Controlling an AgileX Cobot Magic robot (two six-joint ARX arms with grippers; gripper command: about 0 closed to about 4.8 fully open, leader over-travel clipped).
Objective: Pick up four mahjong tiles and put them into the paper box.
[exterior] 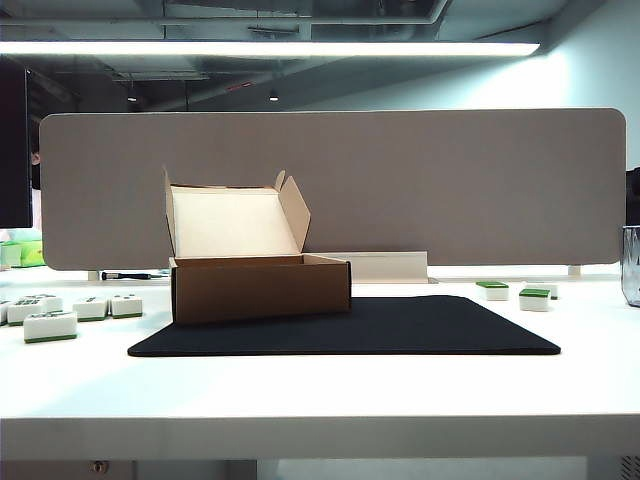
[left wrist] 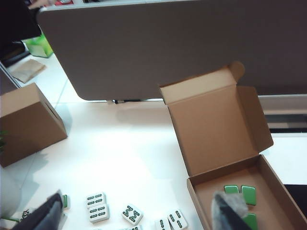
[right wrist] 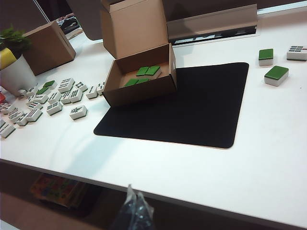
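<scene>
The low brown cardboard paper box point(exterior: 260, 288) stands open on the white counter point(exterior: 320, 400), its hinged lid flap upright and its pale inside facing the front edge. It sits on the left rear corner of the thin black rectangular mat point(exterior: 345, 327) that lies across the middle of the counter. In the right wrist view the four mahjong tiles point(right wrist: 142, 75), small blocks with bright green backs up, lie flat inside the box point(right wrist: 139, 79), two near its back wall and two nearer its front wall, each pair side by side.

The left gripper point(left wrist: 139, 215) hangs above the counter beside the box's left wall, one dark finger over the loose tiles and the other over the box's inside; its fingers point(left wrist: 228, 213) stand wide apart with nothing between them. The right gripper point(right wrist: 133, 213) is back beyond the front edge of the counter, well apart from everything; only a dark tip shows, and its fingers are together.

White-faced tiles with dark marks point(right wrist: 53, 96) lie scattered towards the left edge. Two more green-backed tiles point(right wrist: 271, 67) rest near the right rear corner. A long grey partition panel point(exterior: 330, 190) runs along the rear edge.
</scene>
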